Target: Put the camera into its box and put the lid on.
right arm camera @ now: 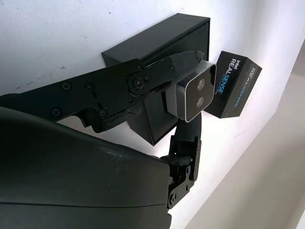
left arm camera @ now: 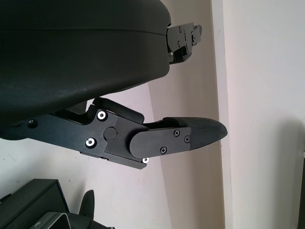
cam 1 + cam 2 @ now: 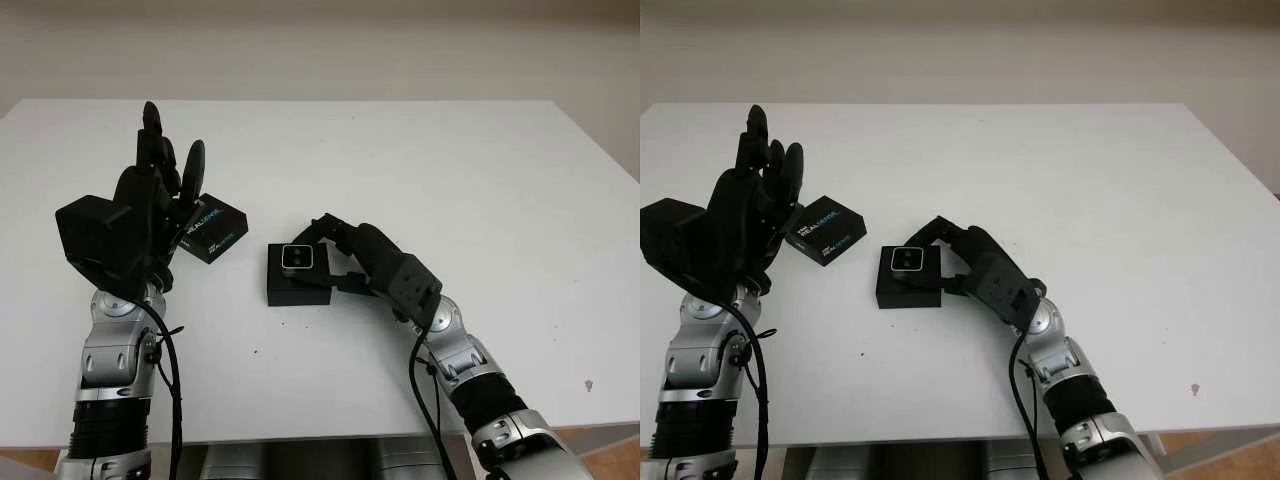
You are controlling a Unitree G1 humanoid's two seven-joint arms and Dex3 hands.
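Note:
A small silver camera [image 3: 297, 258] is pinched in my right hand [image 3: 320, 256], which is shut on it right over the open black box [image 3: 298, 288] at the table's middle. In the right wrist view the camera [image 1: 195, 93] sits between the fingers [image 1: 143, 81] above the box [image 1: 157, 43]. I cannot tell whether it touches the box. The black lid [image 3: 212, 230], printed REALSENSE, lies flat just left of the box. My left hand [image 3: 150, 190] is raised and open above the table, just left of the lid, holding nothing.
The white table [image 3: 450, 170] stretches wide to the right and back. Its front edge runs close below both arms. A small dark speck [image 3: 588, 384] marks the surface at the front right.

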